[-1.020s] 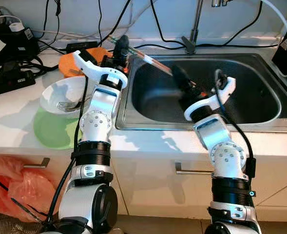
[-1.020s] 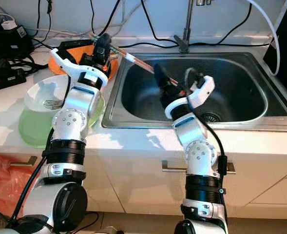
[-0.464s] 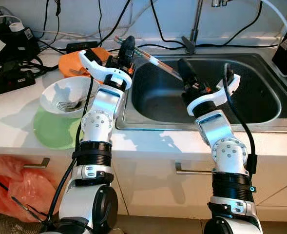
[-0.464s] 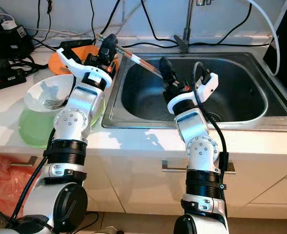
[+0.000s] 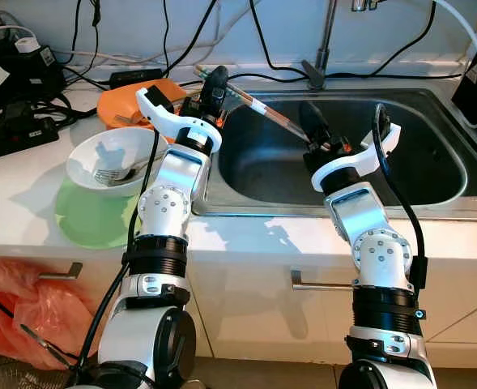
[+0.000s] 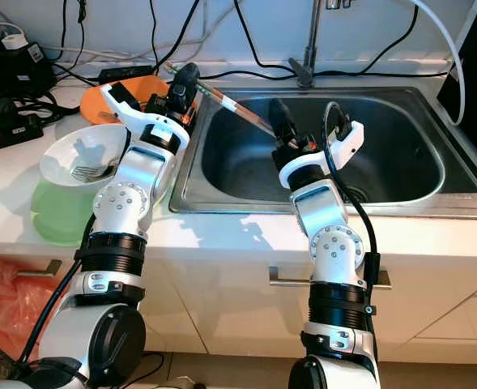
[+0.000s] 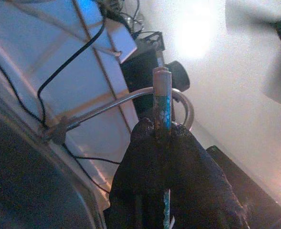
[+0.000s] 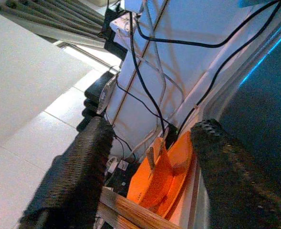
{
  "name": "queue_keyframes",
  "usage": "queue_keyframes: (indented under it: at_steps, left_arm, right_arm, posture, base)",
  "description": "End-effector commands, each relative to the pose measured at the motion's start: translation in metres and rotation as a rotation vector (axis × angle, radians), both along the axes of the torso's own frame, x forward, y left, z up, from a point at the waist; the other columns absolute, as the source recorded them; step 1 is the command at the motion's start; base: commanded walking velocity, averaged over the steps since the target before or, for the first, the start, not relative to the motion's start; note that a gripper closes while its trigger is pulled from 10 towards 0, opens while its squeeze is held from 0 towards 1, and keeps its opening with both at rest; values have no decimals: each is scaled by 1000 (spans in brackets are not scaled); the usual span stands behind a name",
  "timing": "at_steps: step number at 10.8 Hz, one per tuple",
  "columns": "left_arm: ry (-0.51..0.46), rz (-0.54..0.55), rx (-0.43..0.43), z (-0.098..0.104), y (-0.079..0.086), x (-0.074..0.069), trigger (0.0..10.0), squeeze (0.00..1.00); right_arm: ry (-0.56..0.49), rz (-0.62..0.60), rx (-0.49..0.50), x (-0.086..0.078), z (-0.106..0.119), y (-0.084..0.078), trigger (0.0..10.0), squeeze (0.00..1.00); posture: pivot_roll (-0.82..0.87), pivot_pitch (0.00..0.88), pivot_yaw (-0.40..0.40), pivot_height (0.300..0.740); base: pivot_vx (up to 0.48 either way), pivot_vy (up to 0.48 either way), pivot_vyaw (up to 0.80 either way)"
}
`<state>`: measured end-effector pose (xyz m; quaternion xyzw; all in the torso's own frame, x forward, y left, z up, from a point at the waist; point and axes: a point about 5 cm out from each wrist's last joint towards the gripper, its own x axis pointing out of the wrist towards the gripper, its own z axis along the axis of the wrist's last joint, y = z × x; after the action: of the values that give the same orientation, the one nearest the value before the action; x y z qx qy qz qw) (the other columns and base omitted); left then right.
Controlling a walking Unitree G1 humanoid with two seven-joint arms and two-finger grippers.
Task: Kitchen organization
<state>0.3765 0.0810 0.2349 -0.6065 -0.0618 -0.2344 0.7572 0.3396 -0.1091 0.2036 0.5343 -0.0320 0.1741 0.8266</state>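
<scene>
The white bench [image 5: 27, 203] is carrying a steel sink [image 5: 432, 203] set into its top, with a tap [image 5: 323, 49] rising from the rim behind the basin. Left of the sink, a green plate [image 5: 88, 219] is lying on the bench and a white bowl [image 5: 100, 154] is sitting on it, a fork [image 5: 108, 173] resting inside. Behind the bowl an orange plate [image 5: 121, 104] is lying near the wall. Black cables [image 5: 27, 105] and power strips [image 5: 11, 130] are crowding the far left corner.

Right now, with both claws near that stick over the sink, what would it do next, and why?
Probably close the right gripper on the chopsticks. The left gripper already clamps their far end, and in the right wrist view the wooden shaft lies between open fingers.
</scene>
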Motion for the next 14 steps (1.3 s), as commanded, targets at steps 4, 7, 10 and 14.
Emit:
queue_keyframes:
  at_steps: [4,7,10,14]
  left_arm:
    - [64,-108,-86,-16,-49,-12,10000,0]
    - [64,-103,-54,-17,-50,-11,10000,0]
    - [57,-97,-47,-16,-50,-11,10000,0]
    - [61,-88,8,-17,-52,-11,10000,0]
  right_arm:
    - [-44,52,79,3,22,25,0,0]
    - [-38,47,82,3,23,24,0,0]
    - [-34,43,83,4,23,24,0,0]
    - [-31,38,81,5,23,23,0,0]
  posture:
    - [80,0,67,740]
    - [78,0,70,740]
    - [79,0,68,740]
    - [76,0,65,740]
  base:
    - [0,0,0]
    - [0,0,0]
    - [0,0,0]
    - [0,0,0]
